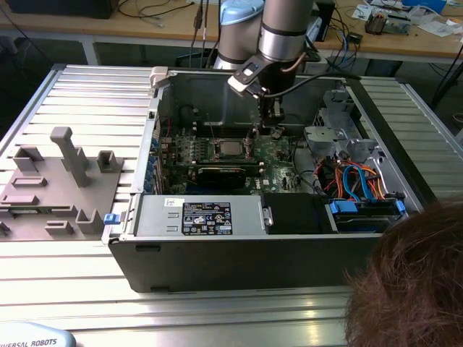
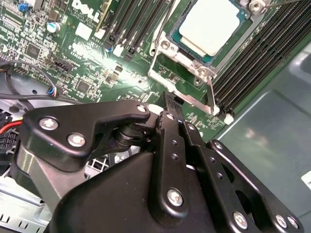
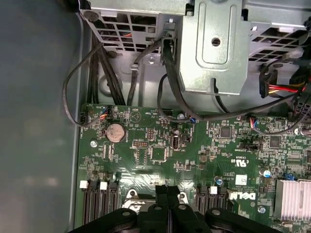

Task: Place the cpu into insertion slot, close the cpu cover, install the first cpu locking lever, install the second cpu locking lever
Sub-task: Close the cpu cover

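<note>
The cpu (image 2: 212,23), a small square chip with a silver-grey top, lies in its socket on the green board (image 2: 92,63); the exterior view shows the cpu (image 1: 230,150) in the middle of the board. Beside the socket the cpu cover (image 2: 177,89), a thin silvery frame with a square window, stands swung open. My gripper (image 2: 170,104) is just at the cover's free edge, black fingers pressed together, with nothing seen between them. In the exterior view my gripper (image 1: 273,129) hangs low over the board, to the view's right of the socket. A thin locking lever (image 2: 212,94) runs along the cover's side.
The board sits in an open computer case (image 1: 217,246) on a ribbed aluminium table. A drive cage (image 3: 214,48) and loose cables (image 3: 73,92) lie near my gripper. A grey fixture block (image 1: 58,181) is at the exterior view's left. A person's head (image 1: 412,282) is at the lower right.
</note>
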Controlling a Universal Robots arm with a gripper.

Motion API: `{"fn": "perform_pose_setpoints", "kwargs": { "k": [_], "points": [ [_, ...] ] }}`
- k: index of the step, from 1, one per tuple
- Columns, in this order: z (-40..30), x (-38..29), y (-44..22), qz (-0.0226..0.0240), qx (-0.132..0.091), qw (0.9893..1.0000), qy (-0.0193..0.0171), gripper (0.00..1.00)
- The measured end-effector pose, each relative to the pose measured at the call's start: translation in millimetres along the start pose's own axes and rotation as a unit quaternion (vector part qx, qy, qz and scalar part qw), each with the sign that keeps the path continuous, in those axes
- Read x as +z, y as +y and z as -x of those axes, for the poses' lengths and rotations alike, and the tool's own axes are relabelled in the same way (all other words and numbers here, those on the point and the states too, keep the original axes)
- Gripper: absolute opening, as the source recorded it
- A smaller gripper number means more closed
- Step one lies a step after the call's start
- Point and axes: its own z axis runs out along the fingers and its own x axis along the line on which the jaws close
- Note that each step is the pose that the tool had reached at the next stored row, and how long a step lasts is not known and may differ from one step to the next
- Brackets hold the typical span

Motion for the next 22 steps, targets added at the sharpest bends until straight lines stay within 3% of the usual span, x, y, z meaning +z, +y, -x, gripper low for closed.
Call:
{"fn": "perform_pose_setpoints", "kwargs": {
  "k": [22],
  "points": [
    [-1.6,-0.1,-24.7,0.0001,0.000,1.0000,0.0000,0.11]
  ]
}}
